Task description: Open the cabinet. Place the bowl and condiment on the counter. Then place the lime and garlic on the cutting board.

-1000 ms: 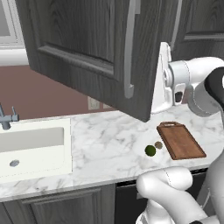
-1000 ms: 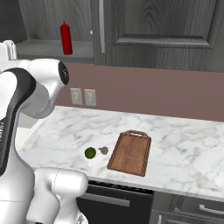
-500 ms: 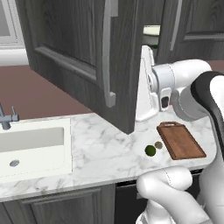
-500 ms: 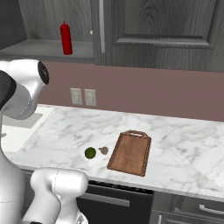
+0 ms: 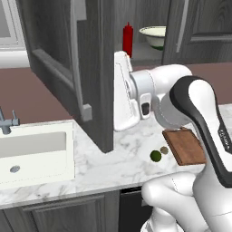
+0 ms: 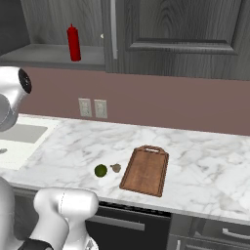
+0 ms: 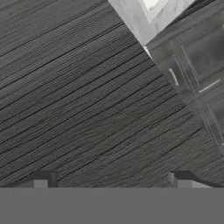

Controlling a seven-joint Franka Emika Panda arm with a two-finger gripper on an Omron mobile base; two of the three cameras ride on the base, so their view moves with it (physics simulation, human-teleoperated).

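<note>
You are seeing the cabinet [image 5: 68, 68] door swinging further open than in the earlier frames: its edge is now sitting well left of the shelf opening, where a moment ago it was covering it. That is uncovering the condiment [image 5: 128, 40] and the bowl [image 5: 153, 37] on the shelf in the left base view. The arm is sweeping leftward with the door, its white forearm now crossing the middle of that view, and in the right base view it is sliding toward the left edge.
</note>
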